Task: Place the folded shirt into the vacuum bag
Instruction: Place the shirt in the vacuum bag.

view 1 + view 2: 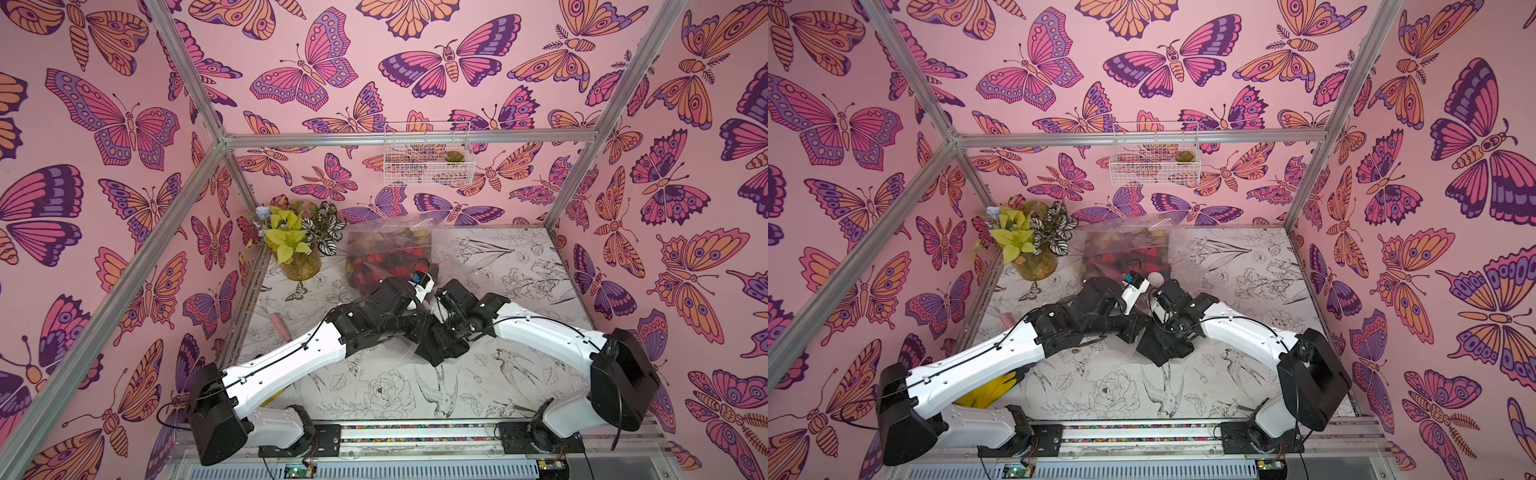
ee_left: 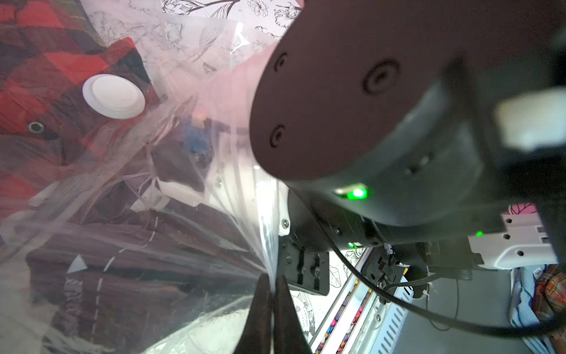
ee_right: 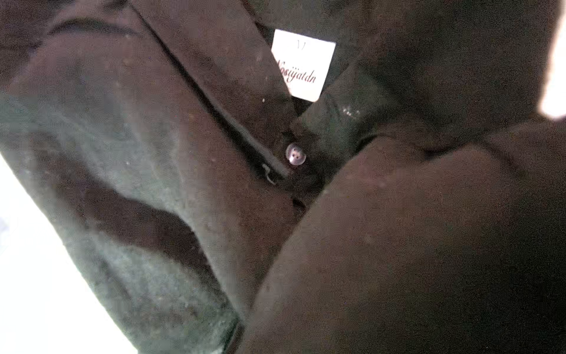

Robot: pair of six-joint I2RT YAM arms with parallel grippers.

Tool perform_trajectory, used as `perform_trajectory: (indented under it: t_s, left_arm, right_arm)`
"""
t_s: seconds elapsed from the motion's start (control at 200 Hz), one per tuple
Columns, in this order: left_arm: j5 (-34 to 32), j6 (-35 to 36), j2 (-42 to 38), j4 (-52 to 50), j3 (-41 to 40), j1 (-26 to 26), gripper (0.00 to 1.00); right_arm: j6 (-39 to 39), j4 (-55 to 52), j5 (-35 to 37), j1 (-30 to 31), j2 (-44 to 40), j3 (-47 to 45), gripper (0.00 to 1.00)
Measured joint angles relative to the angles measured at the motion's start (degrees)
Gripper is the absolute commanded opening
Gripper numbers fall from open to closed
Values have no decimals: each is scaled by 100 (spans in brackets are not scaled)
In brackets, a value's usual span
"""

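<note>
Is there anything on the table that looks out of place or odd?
Yes. What looks like a yellow glove lies at the table's near edge, half hidden under the left arm; it has no part in bagging the shirt. Nothing looks spilled or damaged.

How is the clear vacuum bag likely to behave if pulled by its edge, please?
Probably floppy: the vacuum bag gathers into pleats where the left gripper pinches it. Likely light, though the plaid garment inside may anchor it.
</note>
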Motion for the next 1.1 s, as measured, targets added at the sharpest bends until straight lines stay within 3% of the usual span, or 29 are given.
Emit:
perform_trajectory:
  t_s: [0.075, 0.115, 0.235, 0.325, 0.461, 0.631, 0.901, 0.966, 1.046, 1.096]
  left_arm:
    - [2, -22, 0, 68, -7, 0, 0]
    - [2, -28, 0, 87, -7, 0, 0]
    - [4, -33, 0, 131, -31, 0, 0]
    - [15, -57, 0, 160, -129, 0, 0]
    - [83, -70, 0, 184, -201, -7, 0]
    - [146, -68, 0, 243, -203, -28, 0]
    - [212, -70, 17, 249, -232, -44, 0]
    - [223, -70, 63, 251, -232, -50, 0]
    - [258, -70, 136, 251, -232, -55, 0]
    - [275, -70, 177, 251, -232, -61, 0]
  right_arm:
    - [70, 240, 24, -4, 22, 2, 1]
    - [120, 365, 55, -13, 57, 4, 7]
    - [284, 542, -138, -140, 433, 120, 53]
    - [326, 651, -490, -240, 678, 127, 78]
    - [411, 549, -793, -341, 446, 39, 86]
    - [466, 81, -669, -671, -455, -118, 83]
    - [1051, 66, -208, -544, -953, -787, 55]
    - [1215, 138, -101, -481, -931, -1005, 43]
    - [1329, 162, 168, -472, -844, -1084, 13]
    - [1469, 175, 498, -474, -815, -1069, 2]
